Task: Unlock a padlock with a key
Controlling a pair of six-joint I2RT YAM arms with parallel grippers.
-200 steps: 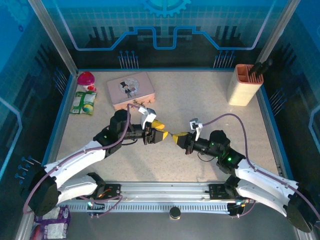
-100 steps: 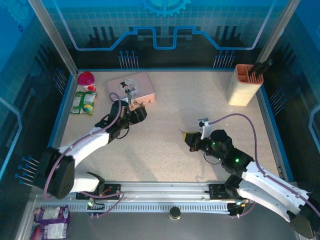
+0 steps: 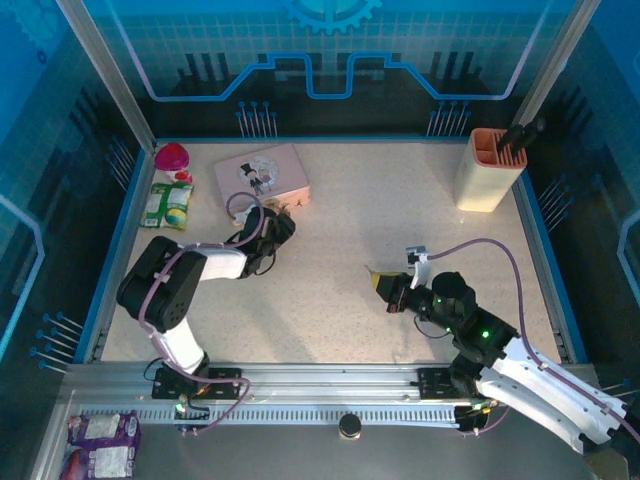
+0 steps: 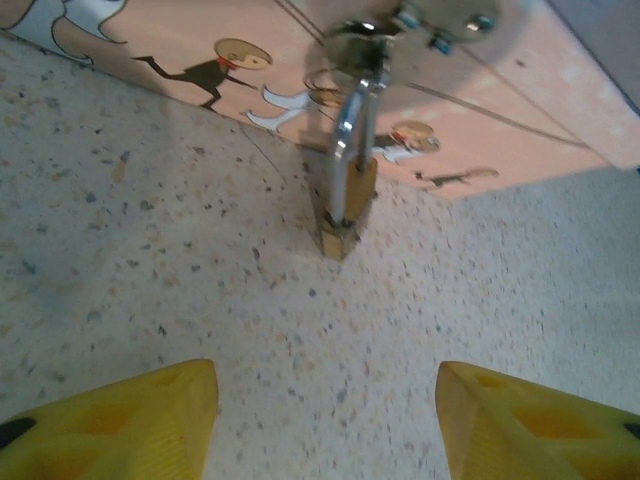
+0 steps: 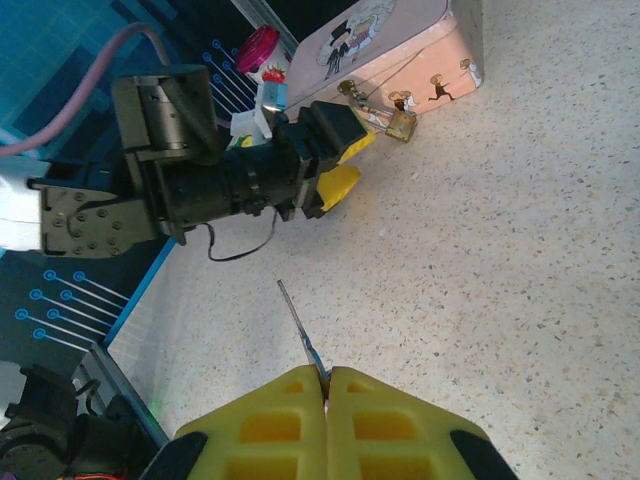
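The small brass padlock (image 4: 345,215) hangs from the clasp on the front side of the pink tin (image 4: 180,40), its silvery shackle (image 4: 350,130) pointing up. My left gripper (image 4: 325,420) is open a short way in front of the padlock, with only bare table between its yellow fingers (image 4: 120,420). In the top view it (image 3: 277,224) sits just below the tin (image 3: 262,176). My right gripper (image 5: 327,375) is shut on the key (image 5: 298,322), whose thin shaft sticks out toward the left arm; this gripper (image 3: 381,283) is right of centre. The padlock (image 5: 402,125) lies far from the key.
A tan slotted holder (image 3: 487,170) stands at the back right. A red-capped item (image 3: 172,157) and a green packet (image 3: 166,205) lie at the back left. A raised blue rim (image 3: 120,240) borders the speckled table (image 3: 400,220).
A second ago both grippers met at the table's centre. The left gripper has since swung back to the pink tin and stands open by the padlock; the right one drew back with the key.
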